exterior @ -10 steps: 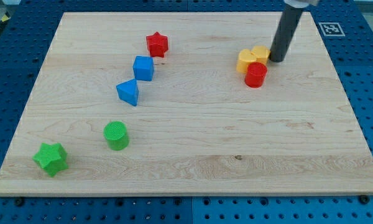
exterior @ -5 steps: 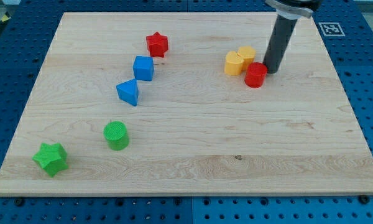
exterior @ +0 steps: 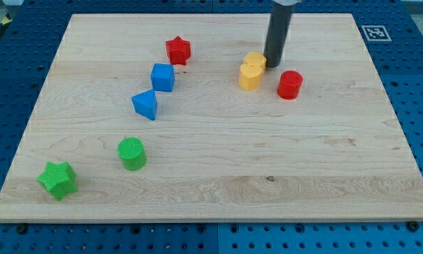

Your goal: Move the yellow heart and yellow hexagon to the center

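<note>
Wooden board (exterior: 324, 169) on a blue pegboard table (exterior: 7, 106). Going from view's left: green star (exterior: 57, 179) near bottom-left corner. Green cylinder (exterior: 132, 153) up and right of it, apart. Blue triangular block (exterior: 145, 104) above that, then blue cube (exterior: 163, 77) just beside it up-right, close but contact unclear. Red star (exterior: 178, 50) further up, apart from cube. These 5 in a loose diagonal on left half, well apart from the yellow pair.

Right of centre, upper part: yellow heart (exterior: 250, 77) and yellow hexagon (exterior: 254, 61) touching each other, hexagon behind, heart in front toward view's bottom; which yellow is which shape hard to confirm at this size. Red cylinder (exterior: 290, 85) to the right of the pair, apart, with bare wood between. Fiducial marker (exterior: 375, 32) at top-right, off board.

Dark rod entering from view's top, nearly upright. My tip (exterior: 273, 66) just right of yellow hexagon, touching or nearly touching its right side; up-left of red cylinder, clear of it. No jaws on this arm, bare rod, holding nothing.
</note>
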